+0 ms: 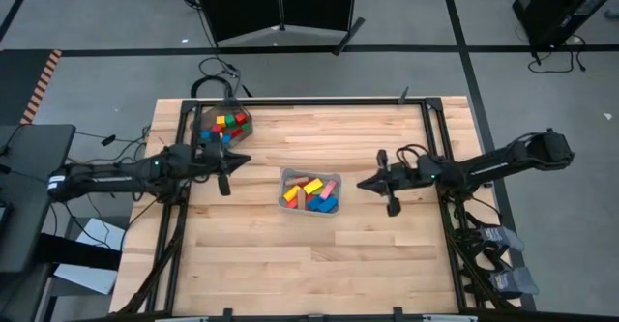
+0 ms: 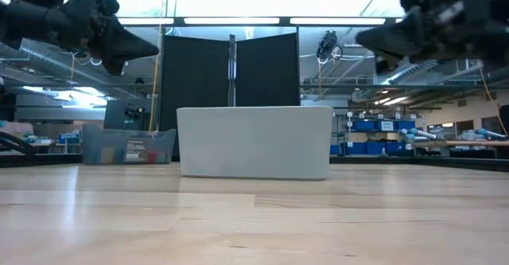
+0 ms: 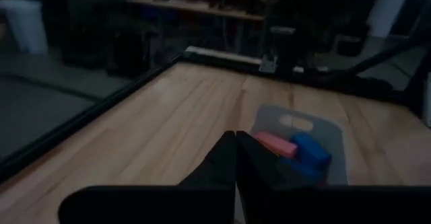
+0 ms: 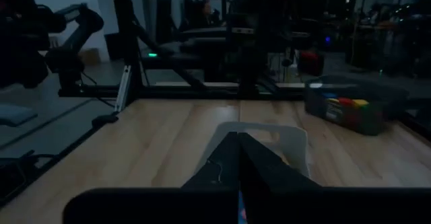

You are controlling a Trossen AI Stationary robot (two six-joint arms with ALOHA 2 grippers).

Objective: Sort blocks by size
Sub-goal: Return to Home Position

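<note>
Blocks show in two containers only: a clear tray [image 1: 309, 209] at the middle of the table [image 1: 290, 264] and a dark bowl [image 1: 207, 119] at its far left corner.

The tray holds the long bars [image 1: 309, 193]. At least six can be made out from above: yellow, red, pink, plain wood and two blue ones. They are heaped, so the exact count cannot be told. The left wrist view shows a pink bar [image 3: 275, 144] lying against a blue one [image 3: 310, 150] inside it.

The bowl holds the little cubes [image 1: 228, 126], red, yellow, blue and green, packed too close to count. The right wrist view shows them as a coloured cluster on the far side of the table.

There are two grippers, both pinched shut with the fingers meeting in a point and nothing between them. The left gripper [image 1: 245, 159] hangs just on the near side of the bowl and to the left of the tray, pointing right. The right gripper [image 1: 361, 183] hangs to the right of the tray, apart from it, pointing left. The tray of bars lies between the two tips. In the low view both grippers sit high above the tabletop, clear of both containers.
</note>
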